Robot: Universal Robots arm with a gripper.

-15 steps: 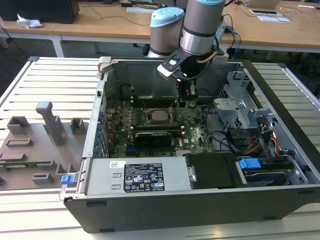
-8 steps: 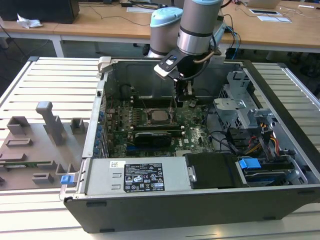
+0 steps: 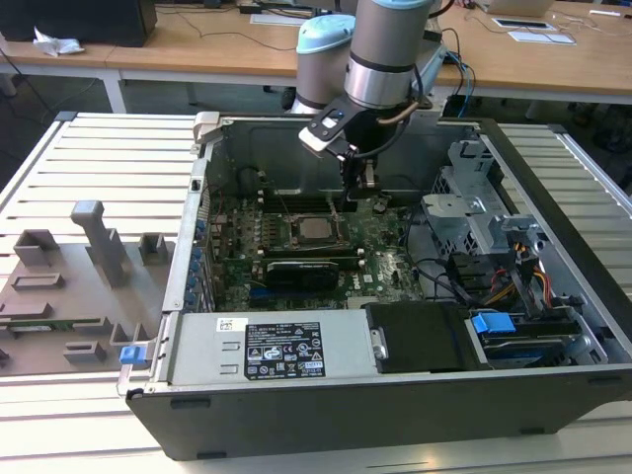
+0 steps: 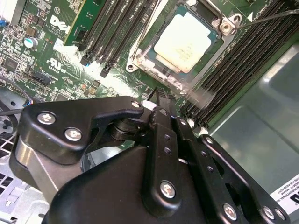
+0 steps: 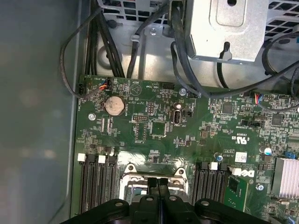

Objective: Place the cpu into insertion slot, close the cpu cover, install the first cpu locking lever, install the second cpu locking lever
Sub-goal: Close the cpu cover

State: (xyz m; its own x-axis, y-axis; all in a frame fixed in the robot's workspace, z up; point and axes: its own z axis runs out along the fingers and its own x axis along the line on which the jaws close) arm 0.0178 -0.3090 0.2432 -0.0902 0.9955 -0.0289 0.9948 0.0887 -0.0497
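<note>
The cpu (image 4: 184, 39) lies flat in the insertion slot of the green motherboard (image 5: 154, 121), its silver top facing up. The cpu cover (image 4: 140, 52), a silver frame, lies down around it, and the chip shows through its window. A thin metal locking lever (image 4: 268, 15) runs off past the frame's corner screw. My gripper (image 4: 159, 95) is shut, its black fingertips pressed together with nothing seen between them. It hangs just above the edge of the socket frame (image 5: 154, 171). In the exterior view the gripper (image 3: 354, 196) points down into the open case, just right of the cpu (image 3: 316, 229).
Rows of black memory slots (image 4: 117, 28) flank the socket. A black expansion card (image 3: 311, 269) and a labelled grey power supply (image 3: 267, 351) lie nearer the case front. A drive cage (image 3: 464, 212) and cables (image 5: 140, 37) crowd one side. Grey fixtures (image 3: 89, 247) stand on the slatted table.
</note>
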